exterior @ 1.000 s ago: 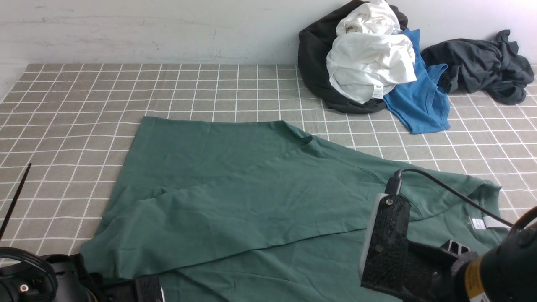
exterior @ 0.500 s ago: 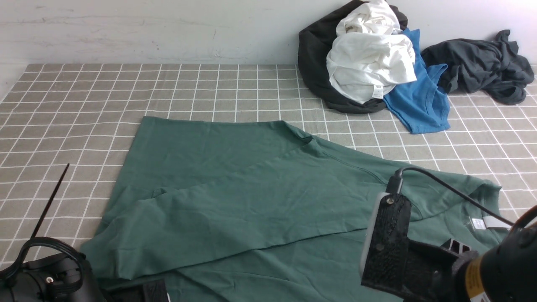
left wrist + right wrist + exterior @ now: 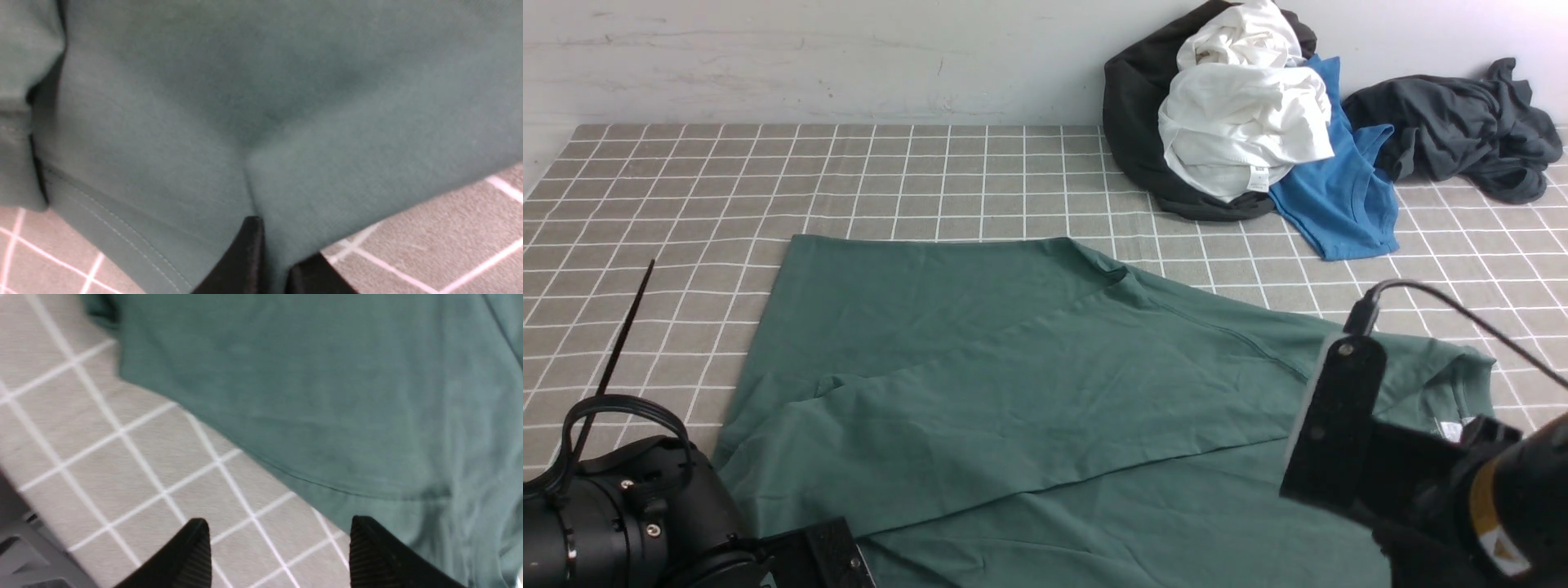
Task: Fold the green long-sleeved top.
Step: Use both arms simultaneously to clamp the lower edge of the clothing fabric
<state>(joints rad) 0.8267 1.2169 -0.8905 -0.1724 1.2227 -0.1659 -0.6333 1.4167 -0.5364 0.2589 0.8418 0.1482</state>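
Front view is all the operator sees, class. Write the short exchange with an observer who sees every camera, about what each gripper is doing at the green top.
Operator: My view shows neither set of jaws. On the left, is anything held?
Observer: Yes. The left gripper has its jaws shut on a pinched fold at the edge of the top.
Operator: And on the right?
Observer: The right gripper is open. One jaw is over the tablecloth and the other over the top's edge, and it grips nothing.
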